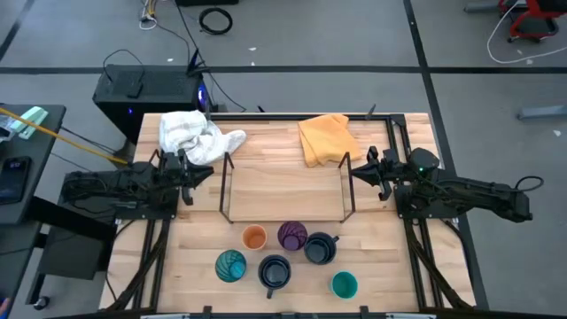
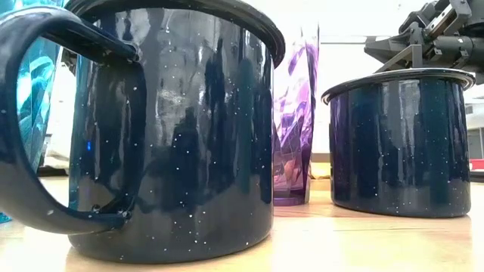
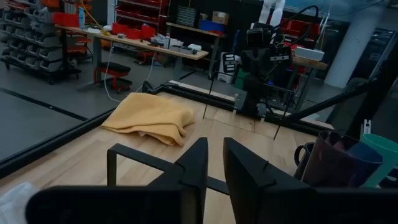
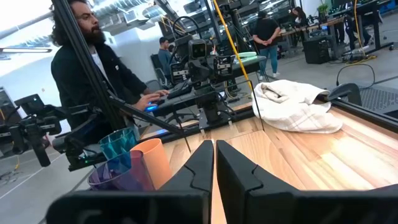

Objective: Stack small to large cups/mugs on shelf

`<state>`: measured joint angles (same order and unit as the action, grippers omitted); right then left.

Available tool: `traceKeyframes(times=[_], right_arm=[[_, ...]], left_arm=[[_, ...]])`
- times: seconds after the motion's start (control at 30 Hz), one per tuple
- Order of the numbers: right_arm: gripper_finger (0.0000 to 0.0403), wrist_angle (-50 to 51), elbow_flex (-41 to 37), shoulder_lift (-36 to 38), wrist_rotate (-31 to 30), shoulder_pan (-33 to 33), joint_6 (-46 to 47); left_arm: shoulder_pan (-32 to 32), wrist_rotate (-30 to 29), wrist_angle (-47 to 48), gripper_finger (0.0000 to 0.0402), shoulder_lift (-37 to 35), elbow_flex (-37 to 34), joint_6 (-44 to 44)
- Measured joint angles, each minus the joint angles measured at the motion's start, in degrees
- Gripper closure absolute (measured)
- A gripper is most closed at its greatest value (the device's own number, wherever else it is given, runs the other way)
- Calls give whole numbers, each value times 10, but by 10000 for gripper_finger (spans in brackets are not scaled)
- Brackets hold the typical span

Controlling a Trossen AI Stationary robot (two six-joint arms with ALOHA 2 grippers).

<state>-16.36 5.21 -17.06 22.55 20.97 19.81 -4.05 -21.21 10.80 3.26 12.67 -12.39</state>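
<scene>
Since all six cups sit clustered on the counter before the bare shelf, we open the left jaws, now narrow like the right jaws, and take an outer cup first.

Six upright cups clustered on the tabletop, just in front of the bare light-wood shelf.

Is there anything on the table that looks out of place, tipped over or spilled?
Nothing is tipped or spilled. The six cups stand upright in a cluster in front of the shelf, which holds nothing. Only two crumpled cloths look unrelated: a white cloth and a yellow cloth, both lying behind the shelf.
</scene>
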Motion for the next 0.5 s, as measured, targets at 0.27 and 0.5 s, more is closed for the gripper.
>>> traceKeyframes(times=[0.27,0.5], right_arm=[[377,0,0,0,0,0,0],[377,0,0,0,0,0,0]], left_arm=[[0,0,0,350,0,0,0],[0,0,0,342,0,0,0]])
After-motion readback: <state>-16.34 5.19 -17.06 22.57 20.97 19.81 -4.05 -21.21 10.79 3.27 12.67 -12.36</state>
